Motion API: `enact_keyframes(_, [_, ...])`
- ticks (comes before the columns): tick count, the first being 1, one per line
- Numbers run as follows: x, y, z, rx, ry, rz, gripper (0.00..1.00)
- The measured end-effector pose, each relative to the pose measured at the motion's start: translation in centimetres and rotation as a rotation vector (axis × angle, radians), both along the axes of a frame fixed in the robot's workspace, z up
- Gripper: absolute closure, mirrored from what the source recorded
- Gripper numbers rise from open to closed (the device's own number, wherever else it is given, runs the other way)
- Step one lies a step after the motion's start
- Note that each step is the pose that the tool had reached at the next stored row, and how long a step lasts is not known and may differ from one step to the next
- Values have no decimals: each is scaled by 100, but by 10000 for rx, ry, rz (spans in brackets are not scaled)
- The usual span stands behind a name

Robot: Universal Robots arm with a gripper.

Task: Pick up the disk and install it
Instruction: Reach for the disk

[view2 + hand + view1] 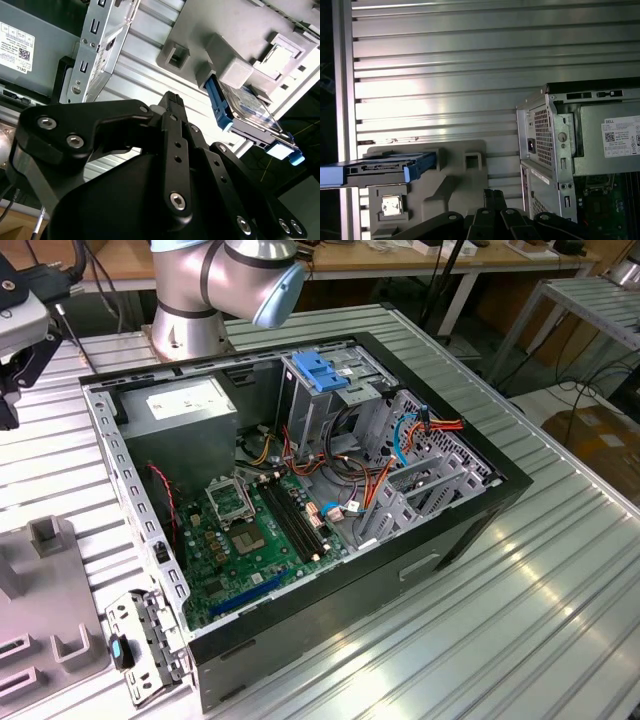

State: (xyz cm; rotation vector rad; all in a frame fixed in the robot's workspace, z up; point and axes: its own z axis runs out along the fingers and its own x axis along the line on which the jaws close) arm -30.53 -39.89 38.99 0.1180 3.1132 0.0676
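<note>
The gripper (172, 96) hangs near the disk (250, 112), fingers (170, 117) together, empty. Like that, they could jab its blue frame (218, 102) and tip it off the holder (235, 70).

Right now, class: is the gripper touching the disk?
Apart. In the second wrist view, bare ribbed table shows between the gripper and the disk, which rests in its grey holder.

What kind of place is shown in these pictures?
Probably a robotics lab or workshop: an opened desktop computer case lies on a ribbed aluminium table, a robot arm is mounted beside it, and workbenches stand behind.
</note>
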Motion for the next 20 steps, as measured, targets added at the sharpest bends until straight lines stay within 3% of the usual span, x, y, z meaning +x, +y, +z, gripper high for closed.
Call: enact_keyframes(20, [-138, 0, -3, 0, 0, 0, 89])
